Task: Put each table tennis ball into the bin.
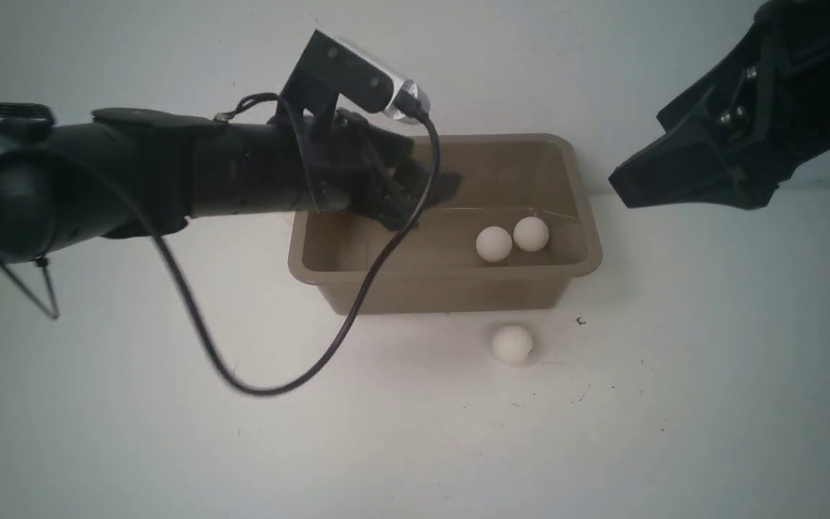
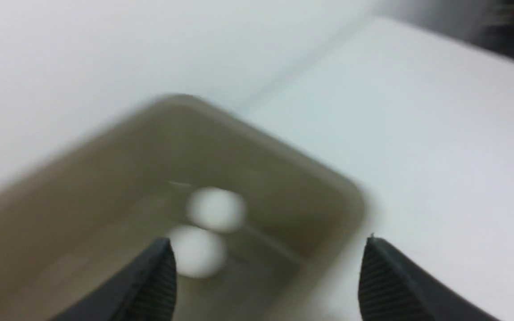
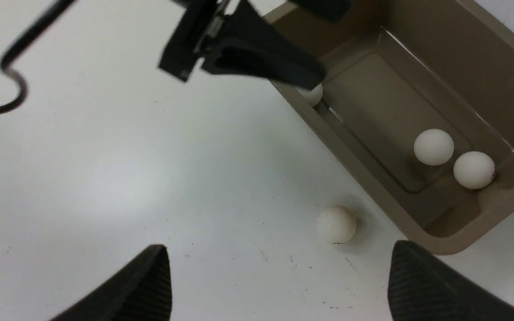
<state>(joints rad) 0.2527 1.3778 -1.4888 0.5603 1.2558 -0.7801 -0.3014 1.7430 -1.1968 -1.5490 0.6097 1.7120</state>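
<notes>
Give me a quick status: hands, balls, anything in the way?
Left hand open over bin; right hand open, empty. Two balls in bin, third glimpsed under left hand. One ball on table, nothing blocking it.

No text, label, brand or number can be read on anything, and the one tiny dark mark (image 1: 580, 321) on the bench (image 1: 674, 404), nearer the right hand (image 3: 279, 285) than the left hand (image 2: 268, 267), is too small to make out.
</notes>
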